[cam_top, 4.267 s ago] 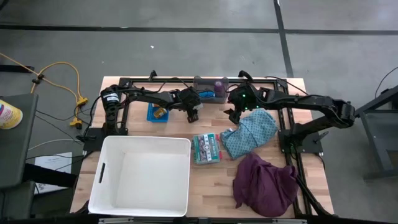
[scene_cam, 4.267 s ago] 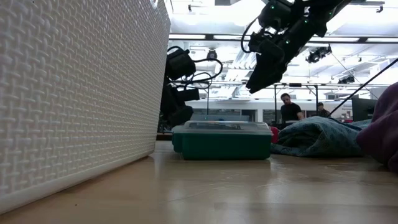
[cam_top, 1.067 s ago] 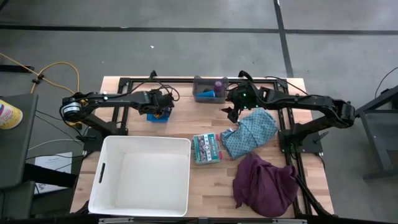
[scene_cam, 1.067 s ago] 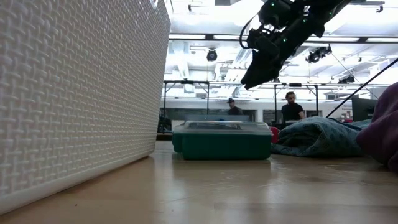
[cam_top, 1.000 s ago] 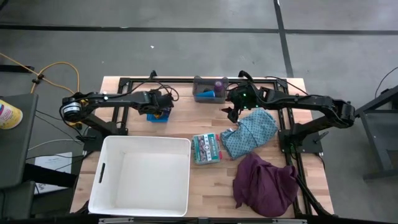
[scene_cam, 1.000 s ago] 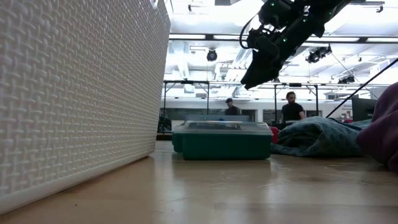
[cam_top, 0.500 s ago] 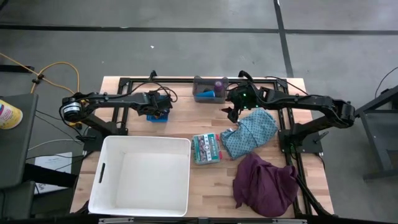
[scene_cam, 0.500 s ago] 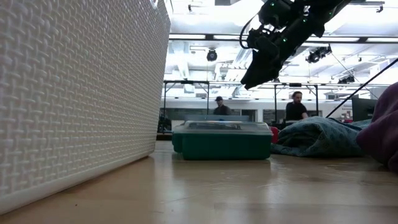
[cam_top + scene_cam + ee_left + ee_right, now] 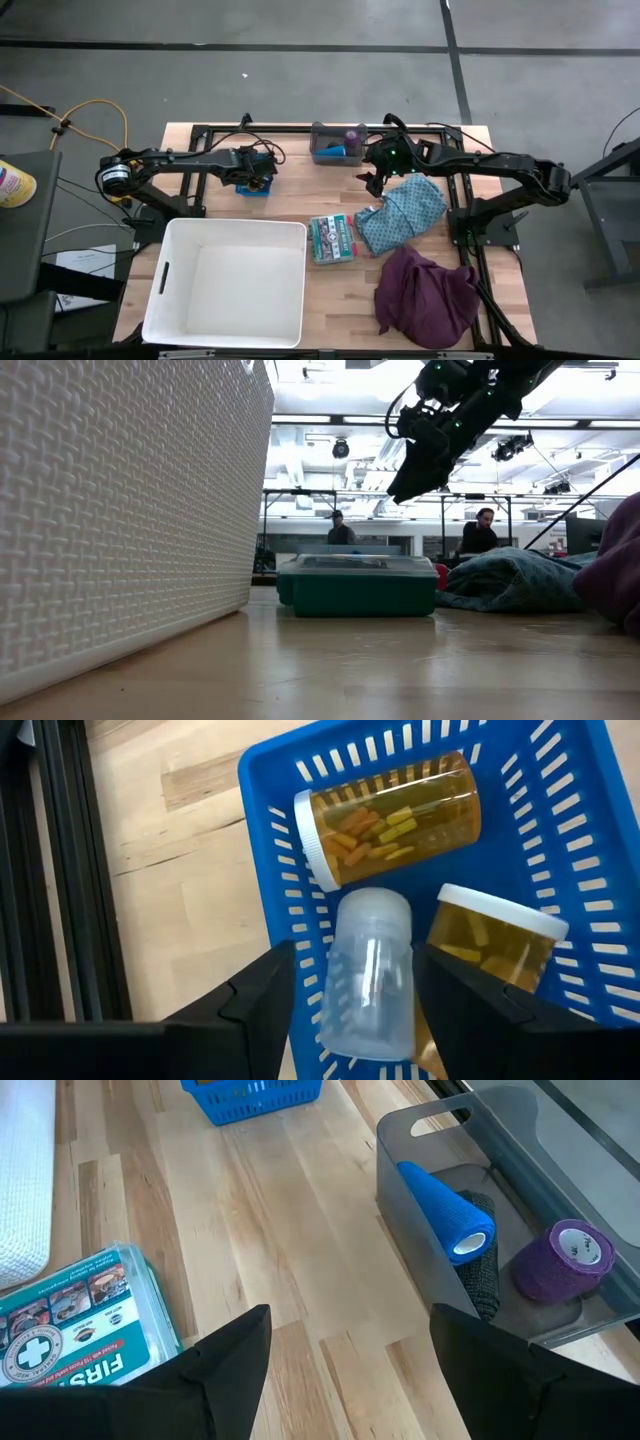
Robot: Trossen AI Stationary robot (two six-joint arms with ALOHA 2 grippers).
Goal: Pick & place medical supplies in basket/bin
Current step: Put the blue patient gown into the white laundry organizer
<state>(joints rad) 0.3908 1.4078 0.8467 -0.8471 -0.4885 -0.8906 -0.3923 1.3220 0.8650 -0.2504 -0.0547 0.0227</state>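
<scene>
The left claw [image 9: 350, 995] stands over the small blue slotted plastic basket [image 9: 560, 850], fingers partly apart and straddling a clear capped plastic vial [image 9: 368, 970] without visibly clamping it. Two orange pill bottles with white caps [image 9: 390, 820] lie beside the vial, touching it.

Risk: closing here may pinch a neighbouring bottle or catch the basket wall, tipping the light basket.

The right claw [image 9: 350, 1370] hangs open and empty above the wooden surface [image 9: 300, 1250], near the grey bin [image 9: 520, 1140] holding the blue roll [image 9: 445, 1210] and purple roll [image 9: 565, 1260]. The teal cloth [image 9: 405, 212] and maroon cloth [image 9: 428, 295] lie on the surface.
</scene>
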